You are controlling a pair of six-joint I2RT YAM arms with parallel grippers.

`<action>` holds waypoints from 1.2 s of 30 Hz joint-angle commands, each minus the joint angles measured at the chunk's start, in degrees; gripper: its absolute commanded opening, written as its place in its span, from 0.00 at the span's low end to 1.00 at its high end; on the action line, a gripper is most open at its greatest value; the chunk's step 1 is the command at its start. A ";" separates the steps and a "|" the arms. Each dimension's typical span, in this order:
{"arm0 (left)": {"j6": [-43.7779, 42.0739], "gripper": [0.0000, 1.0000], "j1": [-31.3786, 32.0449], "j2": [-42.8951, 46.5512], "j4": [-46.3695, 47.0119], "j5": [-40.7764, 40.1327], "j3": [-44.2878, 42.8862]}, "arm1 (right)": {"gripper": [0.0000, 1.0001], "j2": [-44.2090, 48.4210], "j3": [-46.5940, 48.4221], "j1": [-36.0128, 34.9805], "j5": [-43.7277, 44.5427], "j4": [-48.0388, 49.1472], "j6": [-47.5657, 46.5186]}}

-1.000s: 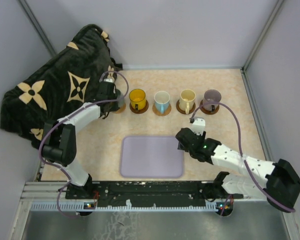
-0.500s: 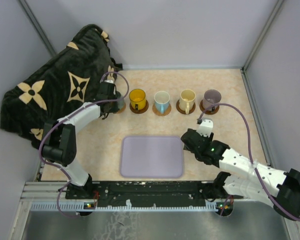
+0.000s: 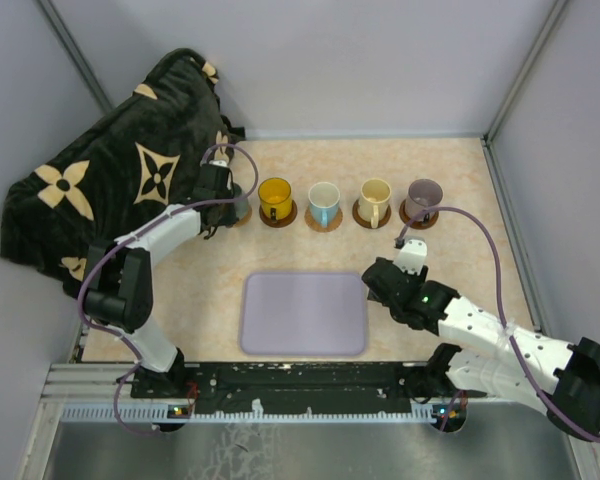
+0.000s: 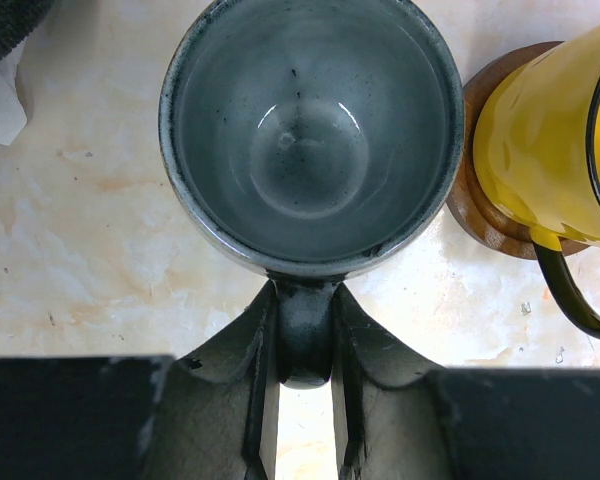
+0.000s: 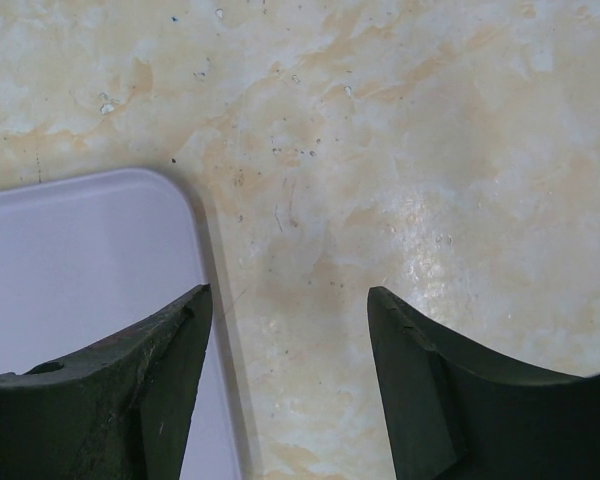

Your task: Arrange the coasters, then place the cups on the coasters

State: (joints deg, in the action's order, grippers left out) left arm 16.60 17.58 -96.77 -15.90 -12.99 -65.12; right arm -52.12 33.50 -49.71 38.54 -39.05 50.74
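A dark plush blanket with tan flowers is heaped beyond the rounded lavender tray, to its left. From above, four mugs are seen in a row beyond the tray, each on a round wooden coaster: yellow, light blue, cream and purple-grey. Only the left wrist view clearly reveals the fifth, a glazed grey-green mug, whose handle is clamped by the left gripper. The right gripper is held agape over marbled tabletop, at the tray's corner.

grey mug, yellow mug, lavender tray, black floral cloth
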 commanded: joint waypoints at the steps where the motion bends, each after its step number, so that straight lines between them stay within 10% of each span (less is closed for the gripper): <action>1: -0.82 0.12 -0.36 0.51 4.04 -0.29 -2.55 | 0.64 1.19 2.01 0.39 1.63 0.58 0.89; 22: -0.36 0.12 -0.36 -1.05 4.67 0.31 -1.34 | 0.64 0.35 1.23 0.32 1.03 1.35 0.88; 36: -0.22 0.34 -0.40 -0.88 1.82 -0.76 -1.76 | 0.65 -0.09 0.70 0.33 0.39 2.40 0.72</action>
State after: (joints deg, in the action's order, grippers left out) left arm 16.62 17.58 -98.00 -15.53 -12.93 -65.12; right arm -52.21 33.47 -49.71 37.98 -38.57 50.78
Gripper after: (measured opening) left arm 0.321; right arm 0.646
